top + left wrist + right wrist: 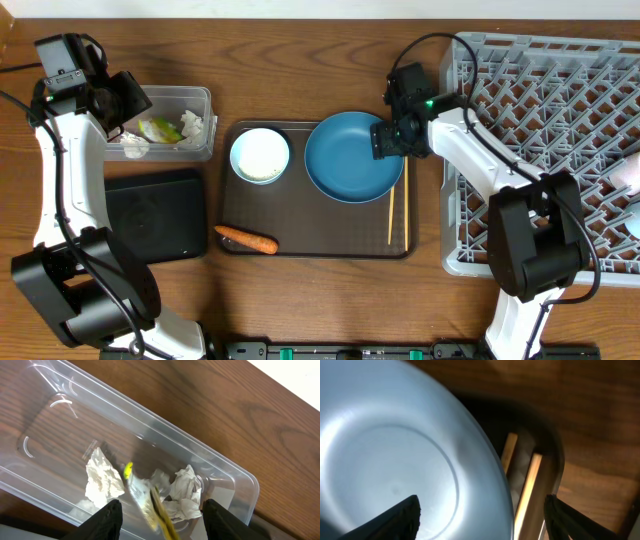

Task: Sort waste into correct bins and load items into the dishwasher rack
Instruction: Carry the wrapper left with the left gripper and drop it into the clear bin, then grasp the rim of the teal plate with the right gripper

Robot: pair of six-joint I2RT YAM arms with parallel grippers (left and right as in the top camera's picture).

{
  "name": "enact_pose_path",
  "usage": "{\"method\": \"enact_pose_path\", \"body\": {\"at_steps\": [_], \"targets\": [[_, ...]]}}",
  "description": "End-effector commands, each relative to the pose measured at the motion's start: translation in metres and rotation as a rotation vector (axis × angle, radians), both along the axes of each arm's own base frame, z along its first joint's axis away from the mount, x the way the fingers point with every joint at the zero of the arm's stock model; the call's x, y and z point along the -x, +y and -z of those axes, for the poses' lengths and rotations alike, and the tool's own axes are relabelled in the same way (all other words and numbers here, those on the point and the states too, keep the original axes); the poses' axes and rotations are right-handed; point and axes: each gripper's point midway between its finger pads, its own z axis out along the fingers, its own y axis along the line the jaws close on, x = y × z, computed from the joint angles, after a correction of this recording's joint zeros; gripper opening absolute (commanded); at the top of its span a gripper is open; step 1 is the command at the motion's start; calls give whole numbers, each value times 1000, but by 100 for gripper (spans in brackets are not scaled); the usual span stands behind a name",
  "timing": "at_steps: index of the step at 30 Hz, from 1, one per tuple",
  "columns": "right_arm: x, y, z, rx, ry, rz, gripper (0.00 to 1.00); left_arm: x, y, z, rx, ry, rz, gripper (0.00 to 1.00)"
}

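Observation:
My left gripper [128, 100] [161, 510] is open above the clear tub [200, 97] [60, 425]. A yellow snack wrapper [160, 129] [150, 502] hangs blurred between the fingers, untouched, over crumpled white tissue [102, 480] in the tub. My right gripper [388, 138] [481, 505] is open and straddles the right rim of the dark blue plate [345, 160] [395, 450]. Two wooden chopsticks [391, 212] [527, 485] lie just right of the plate. The white bowl [260, 156] and the orange carrot [247, 239] lie on the brown serving tray. The grey dishwasher rack [540, 110] stands at the right.
The flat black tray [155, 215] lies below the tub, left of the brown serving tray [300, 250]. Pale cup-like shapes [630, 180] show at the rack's right edge. The rack's left wall stands close to my right arm.

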Motion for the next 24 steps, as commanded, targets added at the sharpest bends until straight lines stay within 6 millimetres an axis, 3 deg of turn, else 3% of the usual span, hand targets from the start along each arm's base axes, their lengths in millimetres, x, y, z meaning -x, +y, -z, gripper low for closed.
{"method": "enact_pose_path", "body": {"at_steps": [1, 5, 11, 24], "targets": [[0, -2, 2, 22, 7, 18, 71, 2, -2, 5, 11, 13, 1, 55], [3, -5, 4, 36, 20, 20, 61, 3, -2, 6, 12, 16, 1, 54], [9, -7, 9, 49, 47, 20, 56, 4, -2, 7, 14, 22, 1, 55], [9, -7, 10, 40, 52, 58, 12, 4, -2, 7, 14, 23, 1, 54]]}}
